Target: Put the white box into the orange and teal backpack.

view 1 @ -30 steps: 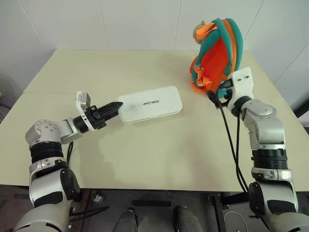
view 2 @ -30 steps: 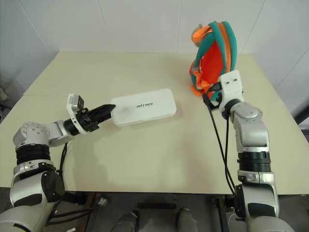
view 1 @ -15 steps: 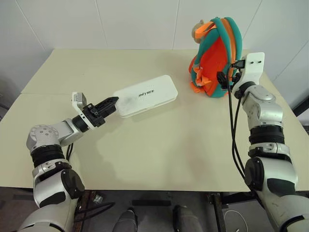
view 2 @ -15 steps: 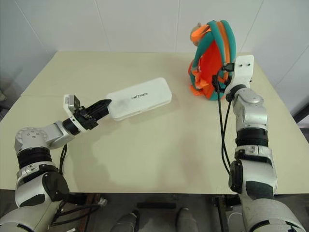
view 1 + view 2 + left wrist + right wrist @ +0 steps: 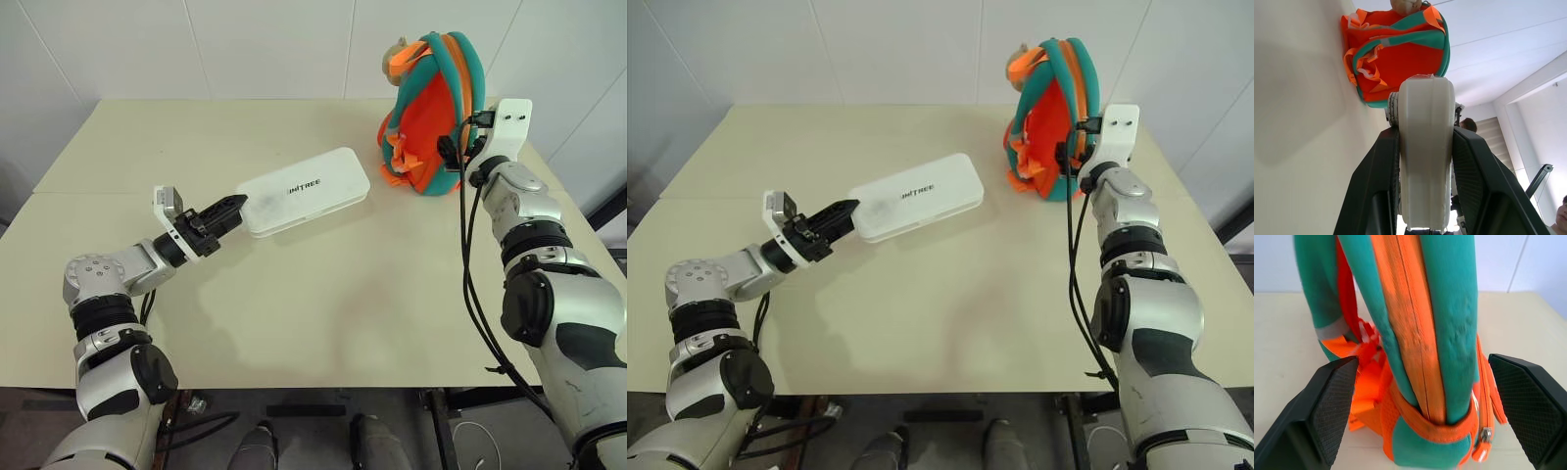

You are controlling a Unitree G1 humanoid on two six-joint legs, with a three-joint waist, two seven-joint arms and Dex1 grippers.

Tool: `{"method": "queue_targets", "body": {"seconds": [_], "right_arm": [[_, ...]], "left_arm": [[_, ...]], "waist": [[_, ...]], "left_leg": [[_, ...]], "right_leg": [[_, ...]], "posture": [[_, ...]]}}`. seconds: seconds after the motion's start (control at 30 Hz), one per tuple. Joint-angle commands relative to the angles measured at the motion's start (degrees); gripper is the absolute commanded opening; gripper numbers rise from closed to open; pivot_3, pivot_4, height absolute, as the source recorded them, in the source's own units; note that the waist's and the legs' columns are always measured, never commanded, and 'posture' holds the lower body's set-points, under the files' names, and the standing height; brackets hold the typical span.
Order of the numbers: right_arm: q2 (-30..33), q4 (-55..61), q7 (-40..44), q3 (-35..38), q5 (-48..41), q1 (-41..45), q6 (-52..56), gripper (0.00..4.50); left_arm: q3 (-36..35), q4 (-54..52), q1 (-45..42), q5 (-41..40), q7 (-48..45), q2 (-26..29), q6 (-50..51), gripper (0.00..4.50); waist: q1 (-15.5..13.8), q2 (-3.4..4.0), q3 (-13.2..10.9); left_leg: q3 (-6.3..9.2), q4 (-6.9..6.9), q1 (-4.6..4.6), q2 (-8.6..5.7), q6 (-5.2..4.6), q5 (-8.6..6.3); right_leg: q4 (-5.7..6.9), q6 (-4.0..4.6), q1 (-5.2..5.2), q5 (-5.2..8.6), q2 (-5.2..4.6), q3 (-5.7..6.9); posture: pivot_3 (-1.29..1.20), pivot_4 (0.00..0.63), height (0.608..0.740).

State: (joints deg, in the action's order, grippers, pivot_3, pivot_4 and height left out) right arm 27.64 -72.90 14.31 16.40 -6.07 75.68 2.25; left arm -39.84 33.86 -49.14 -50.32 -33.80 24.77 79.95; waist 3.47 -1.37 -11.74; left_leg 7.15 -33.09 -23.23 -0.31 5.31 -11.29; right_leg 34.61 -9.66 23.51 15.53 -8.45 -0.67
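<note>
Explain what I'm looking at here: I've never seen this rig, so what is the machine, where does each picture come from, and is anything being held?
This is a humanoid robot with two arms, each ending in a two-fingered black gripper. Two pictures come from cameras in its head, looking down over a pale table. The other two come from cameras on the wrists, looking along the fingers. The left gripper is clamped on one end of the white box; its wrist view shows the box squeezed between both fingers. The right gripper stands open on either side of the orange and teal backpack, which stands upright at the table's far right. It has not closed on it.
</note>
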Motion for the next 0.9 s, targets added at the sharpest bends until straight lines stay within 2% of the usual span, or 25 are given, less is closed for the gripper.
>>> {"method": "queue_targets", "body": {"seconds": [0.03, 0.3, 0.37, 0.7, 0.9], "right_arm": [[0.82, 0.14, -1.04, 1.17, -0.89, 2.4, -1.78, 3.19], [0.41, 0.44, -0.25, 0.78, -0.78, 2.68, -2.01, 0.42], [0.4, 0.82, -0.4, 1.16, -1.25, 2.8, -1.72, 0.0], [0.38, 6.96, 0.96, 0.85, -2.77, 1.19, 0.6, 0.0], [0.03, 21.17, 0.0, 1.26, -5.32, -4.4, 8.09, 0.0]], "left_arm": [[-0.07, -2.78, -0.05, -2.69, -0.36, 0.23, 0.67, 1.23], [0.34, -3.37, 0.43, -2.66, -0.45, 0.6, 1.06, 1.23], [0.43, -3.35, 0.43, -2.55, -0.59, 0.75, 0.98, 1.23], [1.58, -2.04, -0.04, -1.93, -1.4, 1.72, 0.07, 1.23], [3.02, 0.46, -1.07, -1.12, -2.61, 3.21, -1.48, 1.23]], "waist": [[-0.01, 0.0, 0.0], [0.01, 0.0, 0.0], [0.01, 0.0, 0.0], [-0.01, 0.02, -0.01], [-0.07, 0.02, -0.01]], "left_leg": [[0.0, 0.0, 0.0, 0.0, 0.0, 0.0], [0.0, 0.0, 0.0, 0.0, 0.0, 0.0], [-0.01, 0.0, 0.0, 0.0, 0.01, 0.0], [-0.02, 0.02, 0.0, 0.0, 0.01, 0.0], [-0.03, 0.06, -0.03, 0.0, 0.0, 0.0]], "right_leg": [[0.0, 0.0, 0.0, 0.0, 0.0, 0.0], [0.01, 0.0, 0.0, 0.0, 0.0, -0.01], [0.01, -0.01, 0.0, 0.0, 0.0, -0.01], [0.0, -0.01, 0.01, 0.01, 0.0, -0.03], [-0.02, -0.04, 0.05, 0.03, 0.0, -0.04]], "posture": [[0.0, 0.15, 0.74], [0.0, 0.15, 0.74], [0.0, 0.15, 0.74], [0.0, 0.15, 0.74], [0.0, 0.15, 0.74]]}}
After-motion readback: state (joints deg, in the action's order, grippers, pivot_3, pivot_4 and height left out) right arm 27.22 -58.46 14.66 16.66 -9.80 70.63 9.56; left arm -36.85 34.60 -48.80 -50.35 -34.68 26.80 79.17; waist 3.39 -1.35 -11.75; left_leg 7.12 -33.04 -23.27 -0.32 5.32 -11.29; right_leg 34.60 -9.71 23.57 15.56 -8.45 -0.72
